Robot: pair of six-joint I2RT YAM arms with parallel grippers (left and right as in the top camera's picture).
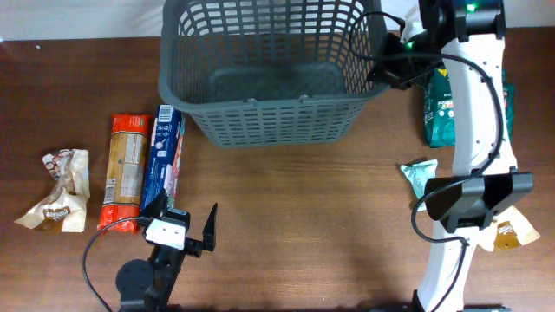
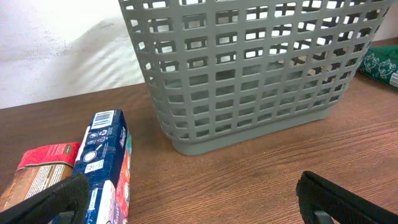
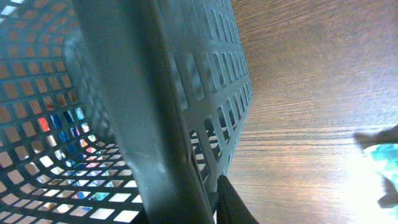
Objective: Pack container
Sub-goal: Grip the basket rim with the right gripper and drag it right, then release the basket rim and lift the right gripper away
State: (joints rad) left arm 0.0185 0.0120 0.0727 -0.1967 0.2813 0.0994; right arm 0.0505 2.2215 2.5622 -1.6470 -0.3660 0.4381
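Observation:
The container is a large dark gray lattice basket standing at the back middle of the table, with nothing seen inside it. It also shows in the left wrist view and the right wrist view. My right gripper is at its right rim. In the right wrist view one finger presses the outside of the wall and the jaws grip the rim; the other finger is hidden. My left gripper is open and empty, well above the table near the front left.
A blue pack, a red-orange pack and a beige bag lie at the left. A green bag, a small teal packet and a tan packet lie at the right.

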